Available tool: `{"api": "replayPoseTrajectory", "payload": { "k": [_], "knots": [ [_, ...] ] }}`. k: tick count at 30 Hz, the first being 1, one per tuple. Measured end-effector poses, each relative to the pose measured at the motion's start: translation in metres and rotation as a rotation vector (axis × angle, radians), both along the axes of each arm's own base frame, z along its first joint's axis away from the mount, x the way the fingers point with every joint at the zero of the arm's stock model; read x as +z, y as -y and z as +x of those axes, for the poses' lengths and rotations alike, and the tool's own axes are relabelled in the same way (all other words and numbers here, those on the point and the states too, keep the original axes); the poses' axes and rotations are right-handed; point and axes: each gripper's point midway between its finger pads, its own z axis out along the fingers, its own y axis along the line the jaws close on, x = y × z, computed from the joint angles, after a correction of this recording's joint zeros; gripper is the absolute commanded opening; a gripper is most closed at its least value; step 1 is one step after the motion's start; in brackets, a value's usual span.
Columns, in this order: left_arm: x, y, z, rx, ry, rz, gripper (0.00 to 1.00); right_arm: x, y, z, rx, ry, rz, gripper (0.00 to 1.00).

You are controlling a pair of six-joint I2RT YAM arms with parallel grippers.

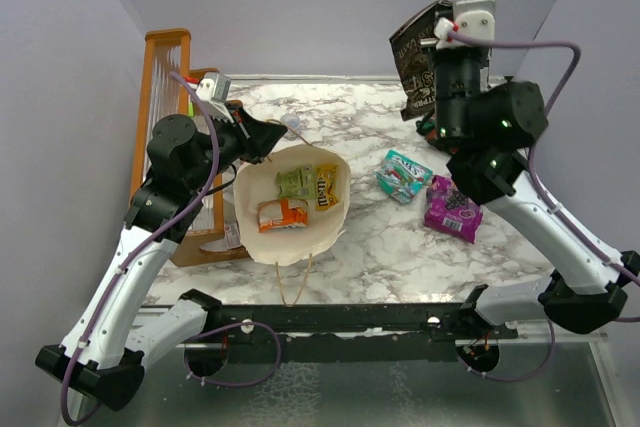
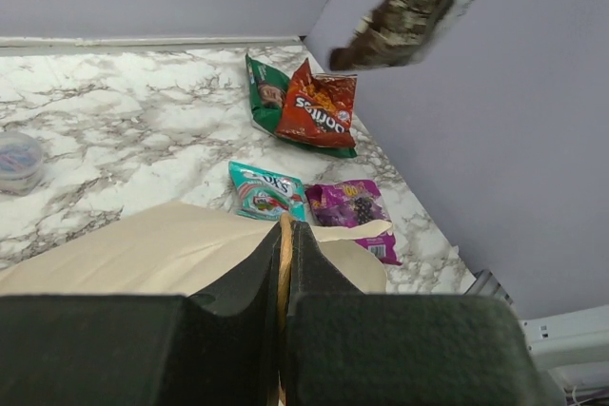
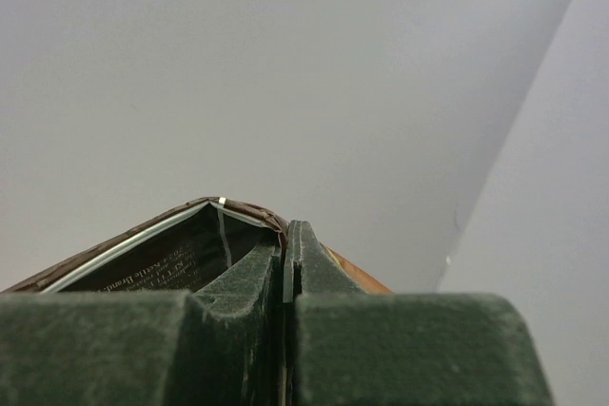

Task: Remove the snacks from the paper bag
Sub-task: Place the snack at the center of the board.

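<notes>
**Brown chip bag held aloft, due to be set down right of the paper bag**
The right tool is clamped on an edge of the brown chip bag, a dark, glossy, crinkled packet hanging high beyond and right of the paper bag. It is best lowered onto bare surface right of the paper bag, near the teal-pink packet and purple pouch, and released only once resting. The left tool is closed on the paper bag's far string handle, so its mouth is held open. A green packet, an orange packet and a yellow-brown candy pack are seen inside.
</notes>
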Motion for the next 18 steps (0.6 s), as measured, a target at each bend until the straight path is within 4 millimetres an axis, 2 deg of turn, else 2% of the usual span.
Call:
{"api": "replayPoseTrajectory", "payload": {
  "k": [1,3,7,11,13,18],
  "knots": [
    [0.0,0.0,0.0,0.0,0.0,0.0,0.0,-0.011,0.009,0.015,-0.026,-0.035,0.005,0.01],
    [0.0,0.0,0.0,0.0,-0.001,0.0,0.0,-0.045,0.032,0.052,-0.086,-0.137,0.001,0.01],
    [0.0,0.0,0.0,0.0,-0.001,0.0,0.0,-0.115,0.055,0.103,-0.099,-0.325,0.04,0.01],
    [-0.002,0.0,0.0,0.0,-0.007,0.003,0.0,-0.184,0.052,0.14,-0.016,-0.528,0.113,0.01],
    [-0.002,0.0,0.0,0.0,-0.007,0.003,0.0,-0.208,0.047,0.154,0.032,-0.613,0.166,0.01],
    [-0.001,0.0,-0.001,0.0,-0.004,0.001,0.0,-0.245,0.04,0.176,0.157,-0.748,0.347,0.01]
  ]
}}
